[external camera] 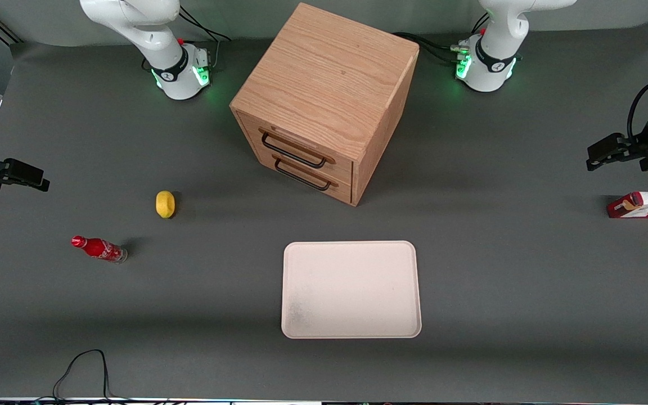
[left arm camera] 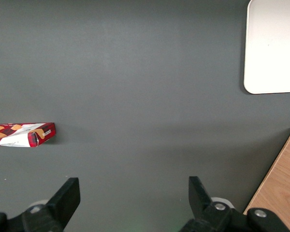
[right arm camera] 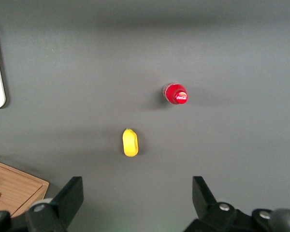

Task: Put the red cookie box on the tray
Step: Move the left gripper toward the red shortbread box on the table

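The tray (external camera: pixel 351 289) lies flat on the grey counter (external camera: pixel 498 292) nearest the front camera, bare, its long sides running across the counter; farther back and toward the parked arm's end stand a small red bottle (external camera: pixel 99 248) and, a little farther still, a yellow fruit (external camera: pixel 165 203); farther again, in line with the tray, sits the wooden cabinet (external camera: pixel 324 101), its two drawer handles turned toward the tray; the red cookie box (external camera: pixel 646 205) lies flat at the working arm's end of the counter, well apart from the tray, its long axis running along the counter with one short end pointing toward the tray; the gripper (left arm camera: pixel 133 193) hovers above the counter near that box, touching nothing, its fingers (left arm camera: pixel 67 193) spread wide and released.
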{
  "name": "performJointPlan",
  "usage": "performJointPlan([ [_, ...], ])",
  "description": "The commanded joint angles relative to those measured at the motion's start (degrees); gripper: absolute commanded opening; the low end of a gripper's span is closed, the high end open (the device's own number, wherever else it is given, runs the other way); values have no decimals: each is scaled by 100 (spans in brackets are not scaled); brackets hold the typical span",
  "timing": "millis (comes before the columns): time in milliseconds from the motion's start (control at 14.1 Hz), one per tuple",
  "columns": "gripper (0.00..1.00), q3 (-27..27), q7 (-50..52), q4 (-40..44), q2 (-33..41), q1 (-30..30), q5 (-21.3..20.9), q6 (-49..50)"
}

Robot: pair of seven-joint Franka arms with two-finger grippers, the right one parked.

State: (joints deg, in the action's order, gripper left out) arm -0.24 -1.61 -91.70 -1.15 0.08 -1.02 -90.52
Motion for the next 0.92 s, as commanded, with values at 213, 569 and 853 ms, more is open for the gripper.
performJointPlan([
  [213,100,-38,3,-32,89,27,49,87],
  [569,100,-20,-250,-32,-113,570,41,-88],
  [853,100,-20,-1488,-32,-324,1562,32,-308],
])
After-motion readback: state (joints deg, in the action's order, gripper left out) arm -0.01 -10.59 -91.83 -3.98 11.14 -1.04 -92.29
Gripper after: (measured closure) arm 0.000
